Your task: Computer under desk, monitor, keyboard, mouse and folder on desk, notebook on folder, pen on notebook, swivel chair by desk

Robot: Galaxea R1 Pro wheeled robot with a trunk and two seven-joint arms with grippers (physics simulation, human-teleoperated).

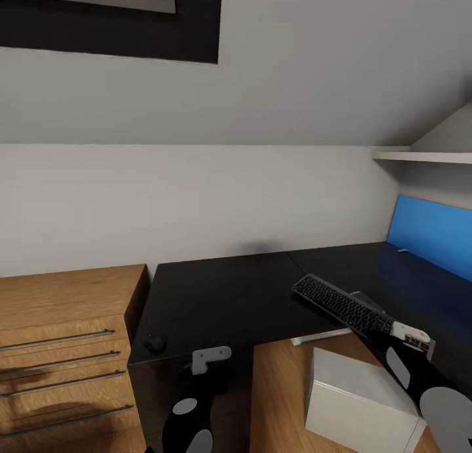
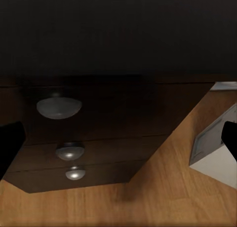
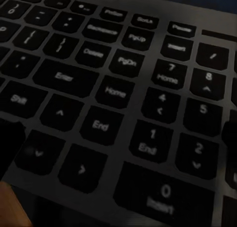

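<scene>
Your right tool [image 1: 387, 330] at near end of slim black keyboard [image 1: 341, 305]; keyboard lies on long black tabletop [image 1: 223, 295], end overhanging front edge. Grip state: cannot tell. Your left tool [image 2: 118, 138] spread, facing dark drawer unit with silver knobs [image 2: 59, 107]. Light grey boxy computer tower [image 1: 360, 400] on wood floor [image 1: 275, 400], below tabletop edge. Small dark mouse [image 1: 155, 342] near tabletop's left corner.
</scene>
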